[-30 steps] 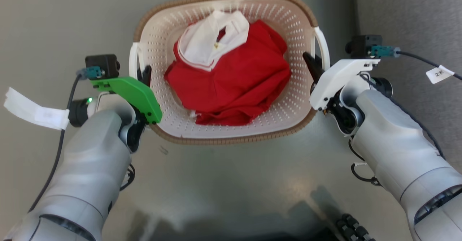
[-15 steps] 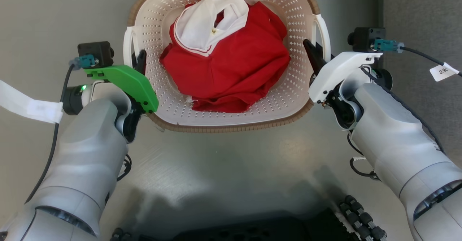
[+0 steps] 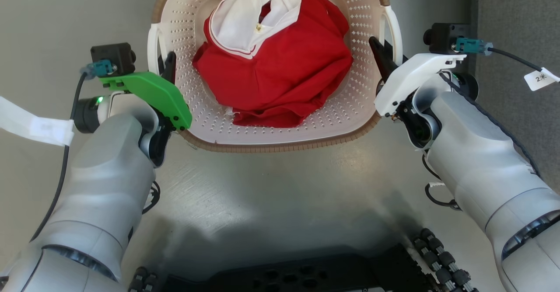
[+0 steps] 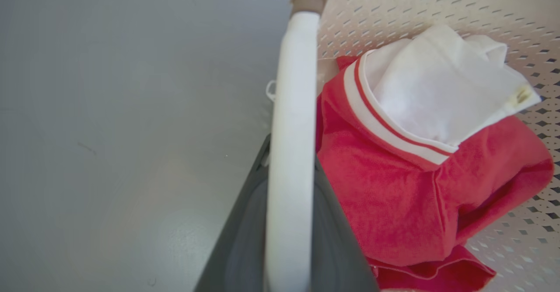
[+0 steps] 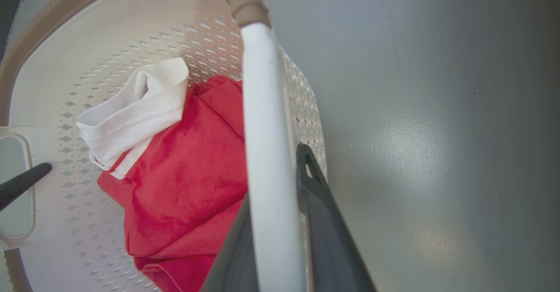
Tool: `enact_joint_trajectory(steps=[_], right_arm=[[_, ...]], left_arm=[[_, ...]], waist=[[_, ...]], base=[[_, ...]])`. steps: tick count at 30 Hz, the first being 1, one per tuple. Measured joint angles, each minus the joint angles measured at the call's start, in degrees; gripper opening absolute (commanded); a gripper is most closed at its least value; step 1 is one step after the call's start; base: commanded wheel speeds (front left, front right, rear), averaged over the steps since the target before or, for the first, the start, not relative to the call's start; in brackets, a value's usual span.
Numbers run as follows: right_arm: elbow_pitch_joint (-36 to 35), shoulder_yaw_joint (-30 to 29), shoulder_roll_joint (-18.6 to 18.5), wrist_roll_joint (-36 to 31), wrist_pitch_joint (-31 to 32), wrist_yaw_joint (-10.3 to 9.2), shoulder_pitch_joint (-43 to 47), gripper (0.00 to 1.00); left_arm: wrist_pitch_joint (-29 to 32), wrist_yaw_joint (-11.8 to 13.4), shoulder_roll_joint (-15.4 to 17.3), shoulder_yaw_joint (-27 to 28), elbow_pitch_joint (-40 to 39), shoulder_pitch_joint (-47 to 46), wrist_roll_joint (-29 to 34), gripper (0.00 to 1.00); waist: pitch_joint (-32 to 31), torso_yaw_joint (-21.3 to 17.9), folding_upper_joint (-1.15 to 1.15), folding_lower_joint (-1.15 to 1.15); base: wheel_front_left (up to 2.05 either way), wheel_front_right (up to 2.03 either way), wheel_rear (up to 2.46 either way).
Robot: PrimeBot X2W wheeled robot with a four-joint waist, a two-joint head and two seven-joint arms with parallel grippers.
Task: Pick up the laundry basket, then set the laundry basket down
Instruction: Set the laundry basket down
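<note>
At the far left of the head view we see our left gripper [image 3: 166, 67], under its green cover, reaching to the white left handle [image 3: 153, 47] of the laundry basket [image 3: 284, 147]. Our left wrist view shows the two dark fingers [image 4: 337, 239] pressed against either side of that handle bar, so we read the jaws as nearly closed and clamped on it. The basket lies between our two arms over the smooth grey floor [image 3: 280, 187], its far end cut off by the top edge of the head view and its brown woven rim nearest us. We cannot tell whether its underside touches the floor. Inside it lies a crumpled red polo shirt [image 3: 284, 73], its white collar [image 3: 245, 25] turned toward the far end and edged with a thin red stripe. Further right, the white right handle [image 3: 396, 25] stands up from the rim, and our right gripper [image 3: 381, 53], under its white cover, meets it. In the right wrist view its dark fingers [image 5: 319, 204] straddle the bar closely, one on the inner side and one on the outer, gripping it with little gap. Beyond our right arm a darker grey strip of flooring [image 3: 516, 12] runs along the edge.
</note>
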Motion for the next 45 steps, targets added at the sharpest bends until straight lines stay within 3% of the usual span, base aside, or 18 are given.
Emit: enact_joint_trajectory(steps=[18, 19, 20, 21, 22, 23, 36, 45], right_arm=[[1.58, 1.13, -0.15, 0.58, -0.92, 0.04, -1.25, 0.00], [1.75, 1.21, -0.14, 0.58, -0.92, 0.04, -1.30, 0.05], [1.92, 1.35, -0.12, 0.58, -0.93, 0.04, -1.40, 0.17], [2.09, 1.41, -0.07, 0.60, -0.94, 0.05, -1.51, 0.49], [2.25, 1.41, 0.01, 0.70, -1.05, 0.11, -1.62, 0.93], [2.43, 1.41, 0.05, 0.86, -1.25, 0.53, -1.82, 1.00], [4.20, 1.46, 0.33, 1.86, -1.44, 0.60, -2.32, 1.00], [4.76, 2.53, 0.53, 2.57, -1.59, 0.65, -1.86, 1.00]], left_arm=[[-0.49, -0.18, -0.23, -0.26, 0.51, -0.94, 1.11, 0.00], [-0.53, -0.19, -0.24, -0.30, 0.56, -0.97, 1.21, 0.11], [-0.66, -0.19, -0.29, -0.29, 0.66, -0.97, 1.21, 0.40], [-0.66, -0.20, -0.31, -0.29, 0.85, -0.97, 1.21, 0.79], [-0.66, -0.20, -0.31, -0.30, 1.18, -0.97, 1.21, 1.00], [-0.66, -0.20, -0.31, -0.24, 1.41, -0.97, 1.18, 1.00], [-0.66, -0.51, -0.23, -0.81, 2.01, -0.92, 1.02, 1.00], [-0.66, -0.71, -0.23, -0.85, 3.05, 0.66, 0.85, 1.00]], waist=[[1.93, 0.26, 0.00, 0.00], [1.95, 0.27, 0.00, -0.01], [1.97, 0.27, 0.00, 0.00], [1.97, 0.27, 0.00, 0.00], [1.98, 0.27, 0.00, -0.01], [1.99, 0.26, 0.00, -0.01], [1.15, 0.18, 0.00, 0.00], [-2.78, -0.06, 0.00, 0.00]], base=[[0.00, 0.00, 0.00], [0.00, 0.00, 0.00], [0.00, 0.00, 0.00], [0.00, 0.00, 0.00], [0.00, 0.00, 0.00], [0.00, 0.00, 0.00], [0.00, 0.00, 0.00], [0.00, 0.00, 0.00]])
